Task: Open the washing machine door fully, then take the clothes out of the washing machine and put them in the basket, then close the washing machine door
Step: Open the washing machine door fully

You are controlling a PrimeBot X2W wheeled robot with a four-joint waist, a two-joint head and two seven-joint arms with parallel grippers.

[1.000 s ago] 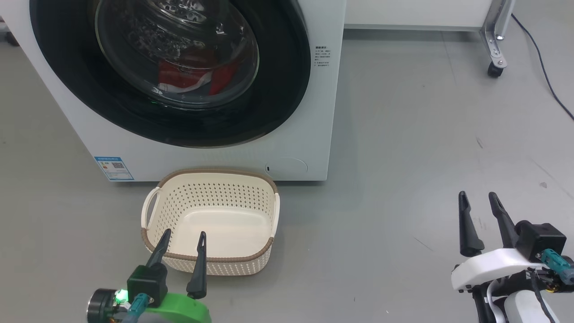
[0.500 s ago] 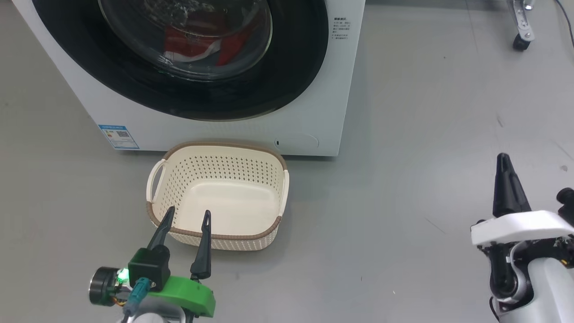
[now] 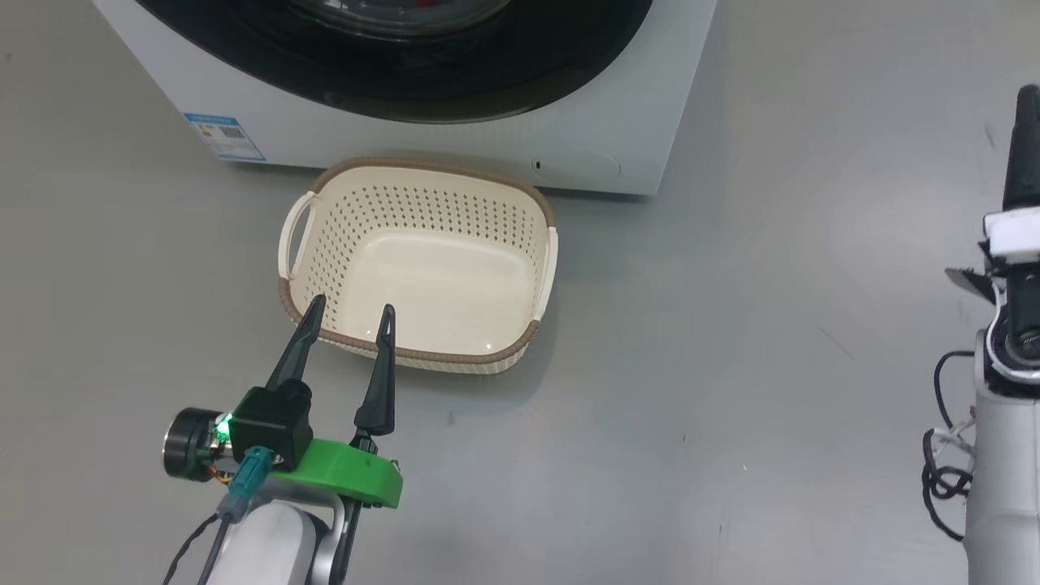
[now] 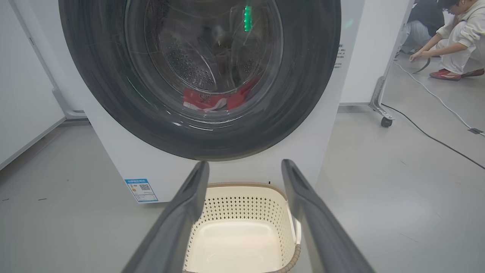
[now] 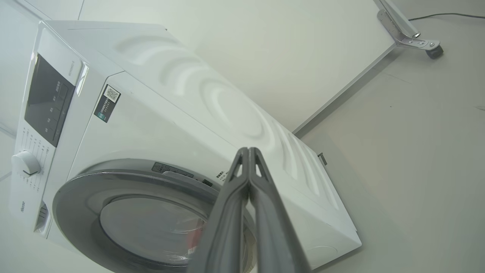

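Observation:
The washing machine (image 3: 455,146) stands at the top of the head view, its door (image 4: 113,94) closed, with a black rim and a clear glass bowl. Red clothes (image 4: 212,100) lie in the drum behind the glass. On the floor right in front of the machine sits the cream basket (image 3: 431,168), with nothing in it. My left gripper (image 3: 349,313) is open, its fingertips over the basket's near rim, holding nothing. My right gripper (image 3: 1025,106) is at the far right, away from the machine, with its fingers pressed together. In the right wrist view, the shut right gripper (image 5: 248,151) points toward the machine's door (image 5: 94,182).
Grey floor spreads wide to the right of the machine. A metal leg on a caster (image 4: 380,113) and a black cable (image 4: 432,138) lie at the back right. A person (image 4: 454,38) crouches on the floor beyond them. A blue label (image 3: 223,134) marks the machine's lower left corner.
My right gripper has shut and risen toward the right edge of the head view. The head camera has tilted down, so the machine has slid up the picture. The left gripper stays open.

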